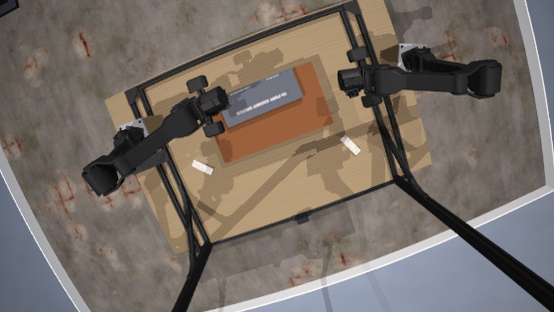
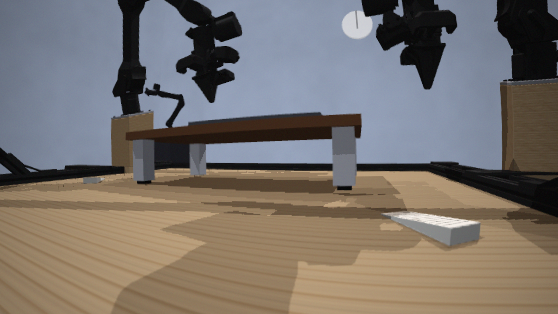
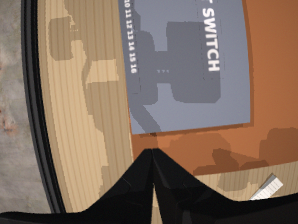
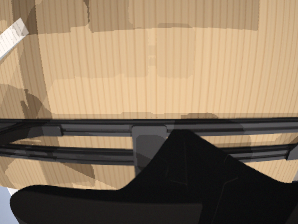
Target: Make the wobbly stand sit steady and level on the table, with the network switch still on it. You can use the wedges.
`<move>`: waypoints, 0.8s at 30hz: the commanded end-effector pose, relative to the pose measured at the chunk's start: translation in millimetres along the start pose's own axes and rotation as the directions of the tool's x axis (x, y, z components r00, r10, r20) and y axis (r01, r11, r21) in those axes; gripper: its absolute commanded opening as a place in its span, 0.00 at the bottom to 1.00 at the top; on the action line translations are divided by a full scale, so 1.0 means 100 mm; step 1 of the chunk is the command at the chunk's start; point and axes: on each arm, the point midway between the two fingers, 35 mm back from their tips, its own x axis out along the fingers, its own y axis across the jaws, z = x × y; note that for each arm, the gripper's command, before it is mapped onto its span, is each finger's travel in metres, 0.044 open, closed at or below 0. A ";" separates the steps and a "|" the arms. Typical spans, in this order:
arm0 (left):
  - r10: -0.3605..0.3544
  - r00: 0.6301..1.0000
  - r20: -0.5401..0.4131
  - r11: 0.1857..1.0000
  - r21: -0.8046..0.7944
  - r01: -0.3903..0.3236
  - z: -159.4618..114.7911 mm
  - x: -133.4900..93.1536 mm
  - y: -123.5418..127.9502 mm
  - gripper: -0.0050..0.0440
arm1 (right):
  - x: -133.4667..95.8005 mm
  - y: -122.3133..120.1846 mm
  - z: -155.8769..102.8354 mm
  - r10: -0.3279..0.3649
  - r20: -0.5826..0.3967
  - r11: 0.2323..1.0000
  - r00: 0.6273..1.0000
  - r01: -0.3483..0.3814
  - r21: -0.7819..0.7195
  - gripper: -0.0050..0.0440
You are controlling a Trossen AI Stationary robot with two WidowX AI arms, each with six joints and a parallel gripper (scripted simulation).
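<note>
The orange-brown stand (image 1: 278, 131) (image 2: 250, 132) (image 3: 272, 75) is on grey legs with black feet; its top slopes in the exterior view, but I cannot tell tilt from perspective, and one leg is hidden. The grey network switch (image 1: 263, 99) (image 2: 255, 118) (image 3: 200, 114) lies on its back part. One white wedge (image 1: 350, 145) (image 2: 435, 227) (image 4: 11, 39) lies off the stand's front right; another wedge (image 1: 203, 167) (image 2: 92, 180) (image 3: 267, 188) lies off its front left. My left gripper (image 2: 211, 101) (image 3: 151, 155) is shut and empty above the stand's left end. My right gripper (image 2: 427, 88) (image 4: 179, 137) is shut and empty, raised right of the stand.
A black frame (image 1: 303, 215) (image 4: 90, 127) runs round the wooden table (image 1: 278, 199) (image 2: 225, 270). Its side rails lie near both arm bases, and black bars rise from its front corners. The right gripper is over the right rail in the right wrist view.
</note>
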 end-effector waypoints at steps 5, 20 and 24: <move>0.048 0.927 0.371 0.996 0.054 -0.073 0.96 -0.63 0.00 0.10 | 0.00 0.00 0.00 0.000 0.000 1.000 1.000 0.000 0.000 0.10; 0.058 0.724 0.687 0.986 0.075 -0.150 1.67 -1.59 -0.11 0.10 | 0.00 0.00 0.00 0.000 0.000 1.000 1.000 0.000 0.000 0.10; 0.057 0.661 0.749 0.983 0.073 -0.168 1.80 -1.84 -0.15 0.10 | 0.00 0.00 0.00 0.000 0.000 1.000 1.000 0.000 0.000 0.10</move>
